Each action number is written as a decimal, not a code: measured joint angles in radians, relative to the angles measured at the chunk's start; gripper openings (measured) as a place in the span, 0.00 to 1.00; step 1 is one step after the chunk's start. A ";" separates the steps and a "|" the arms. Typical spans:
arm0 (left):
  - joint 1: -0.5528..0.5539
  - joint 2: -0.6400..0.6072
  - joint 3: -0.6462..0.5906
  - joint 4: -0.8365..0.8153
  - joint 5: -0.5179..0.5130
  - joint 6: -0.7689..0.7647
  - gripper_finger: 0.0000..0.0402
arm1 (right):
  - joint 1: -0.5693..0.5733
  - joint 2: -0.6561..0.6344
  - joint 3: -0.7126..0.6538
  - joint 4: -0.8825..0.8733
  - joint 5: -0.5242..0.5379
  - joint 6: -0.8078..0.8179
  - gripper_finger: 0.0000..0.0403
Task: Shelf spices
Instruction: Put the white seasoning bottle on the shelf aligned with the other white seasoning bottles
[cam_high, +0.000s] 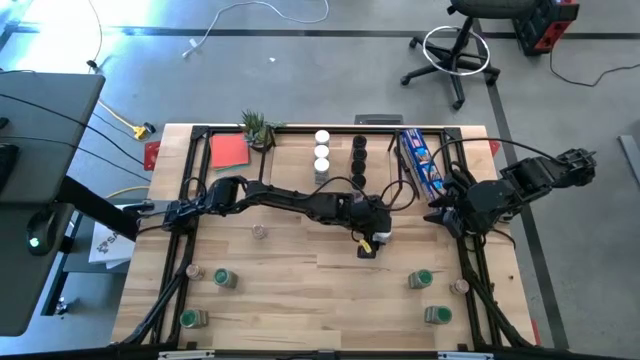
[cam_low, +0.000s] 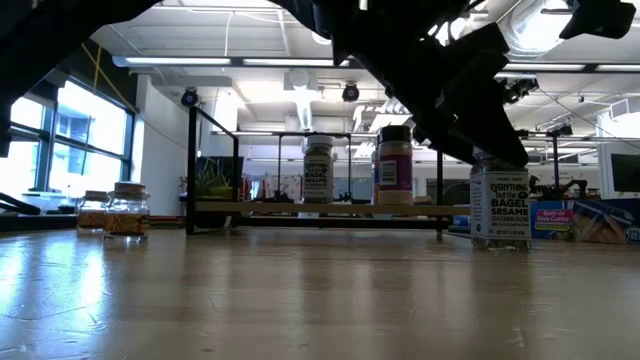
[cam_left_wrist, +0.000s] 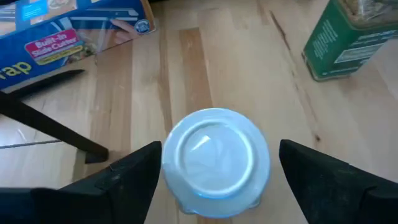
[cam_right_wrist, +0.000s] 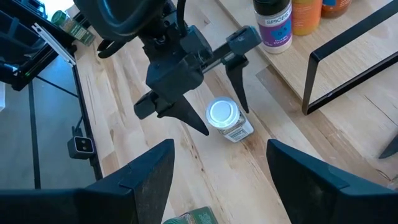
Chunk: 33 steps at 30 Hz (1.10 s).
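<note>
A spice jar with a white lid (cam_left_wrist: 216, 158) stands upright on the table near its middle (cam_high: 368, 249); in the low view it is the "Everything but the Bagel" jar (cam_low: 500, 205). My left gripper (cam_left_wrist: 221, 152) is open and comes down from above, one finger on each side of the lid (cam_right_wrist: 223, 112), with a gap showing on both sides. My right gripper (cam_right_wrist: 217, 183) is open and hovers over the table's right part (cam_high: 440, 215), holding nothing. The light-wood shelf (cam_high: 340, 140) at the far edge carries white-lidded (cam_high: 322, 151) and black-lidded jars (cam_high: 359, 155).
A long blue printed box (cam_high: 420, 160) lies right of the shelf. Green-lidded jars lie near the near-left (cam_high: 225, 278) and near-right (cam_high: 422, 278) corners, with brownish-lidded ones (cam_high: 260, 232) toward the left and right edges and another farther back on the left. A potted plant (cam_high: 258, 127) and a red card (cam_high: 229, 150) sit far left.
</note>
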<state>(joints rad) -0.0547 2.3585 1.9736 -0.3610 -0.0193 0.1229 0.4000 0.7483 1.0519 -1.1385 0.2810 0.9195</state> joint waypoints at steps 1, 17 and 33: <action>0.000 0.000 0.000 -0.002 0.008 -0.007 0.77 | 0.000 0.000 0.000 0.000 0.000 0.000 0.62; -0.004 -0.104 0.162 -0.337 0.009 -0.129 0.48 | 0.000 0.000 0.000 0.000 0.000 -0.009 0.62; 0.189 -0.531 -0.354 -0.459 0.041 0.038 0.48 | 0.000 0.000 0.000 0.000 0.084 -0.051 0.62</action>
<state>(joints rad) 0.1340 1.8271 1.6198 -0.8203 0.0221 0.1607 0.3996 0.7480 1.0519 -1.1389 0.3649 0.8682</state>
